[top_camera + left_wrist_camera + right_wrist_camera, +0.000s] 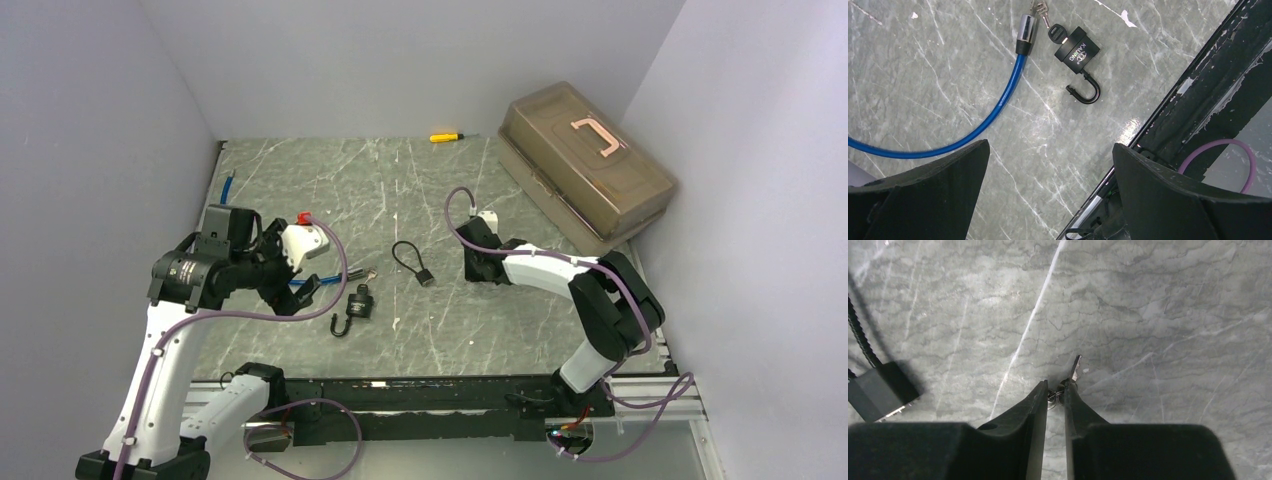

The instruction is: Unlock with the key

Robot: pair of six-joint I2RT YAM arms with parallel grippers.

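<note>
right claw (1055,390) slightly open around a key (1075,369), low over the table (1158,300).
right wrist view: key tip poked out past the fingertips at mid-frame; cable lock (879,390) lay at the left edge, apart from the key. left claw (1050,150) gaped wide, gripping nothing, fingers in the lower corners of its view. upper middle of that view: padlock (1078,50) flat on the table, shackle open, second key (1057,33) in its body, just beside the metal end of a blue cable (1007,95). toolbox (585,165) at upper right of the top view.
</note>
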